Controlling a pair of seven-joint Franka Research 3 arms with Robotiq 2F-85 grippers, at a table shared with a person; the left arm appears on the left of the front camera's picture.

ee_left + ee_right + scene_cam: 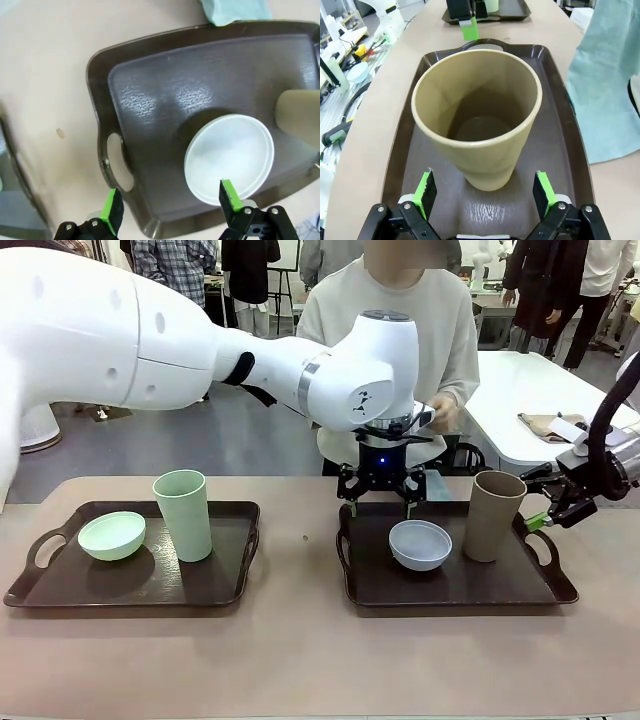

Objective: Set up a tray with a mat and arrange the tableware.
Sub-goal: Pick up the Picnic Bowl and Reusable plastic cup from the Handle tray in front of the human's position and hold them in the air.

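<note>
Green-padded right pincer (484, 192) gapes wide, facing the tan tumbler (477, 115), which stands upright at frame centre on the brown tray (555, 150). Light, stiff, smooth plastic, it is probably best squeezed mid-wall. Likewise wide, the left pincer (172, 205) hovers over the pale bowl (230, 157).

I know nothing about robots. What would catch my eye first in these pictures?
A big white left arm reaches across the table; the left claw hangs open over the right tray, near the pale bowl. Two dark trays lie side by side: the left tray holds a mint bowl and mint tumbler, the right tray the pale bowl and a tan tumbler. The right claw is open just beside the tan tumbler.
</note>
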